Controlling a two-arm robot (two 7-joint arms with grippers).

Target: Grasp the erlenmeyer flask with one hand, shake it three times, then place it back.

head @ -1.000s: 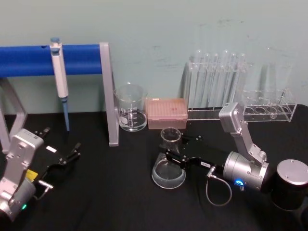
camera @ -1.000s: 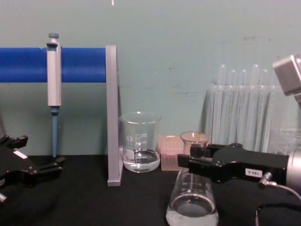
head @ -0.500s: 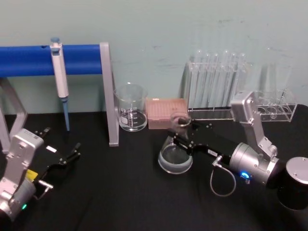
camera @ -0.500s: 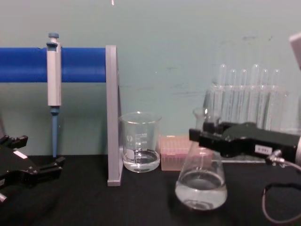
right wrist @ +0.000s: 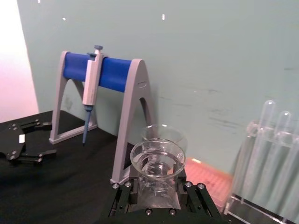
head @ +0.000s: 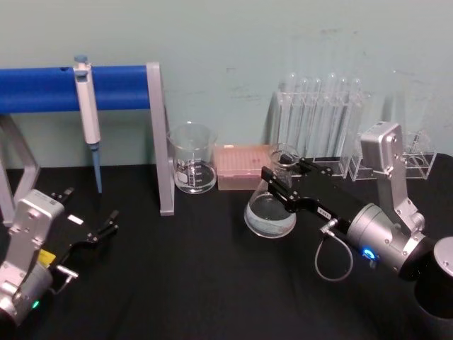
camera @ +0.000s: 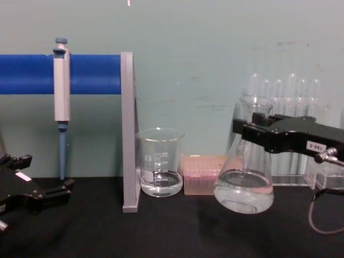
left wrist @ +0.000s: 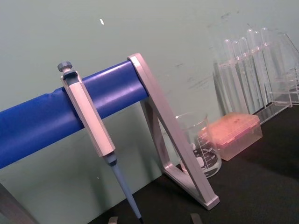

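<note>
My right claw (camera: 250,129): clenched on erlenmeyer flask (camera: 244,185) neck, flask clear of bench (camera: 161,231), right of beaker (camera: 160,161). My left claw (head: 92,210): released, left of beaker.

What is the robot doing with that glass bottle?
The robot's right gripper has its fingers shut around the neck of the clear glass conical flask. It holds the flask tilted, up off the black table, with a little clear liquid in the bottom. The left gripper rests open at the table's left side, touching nothing.
</note>
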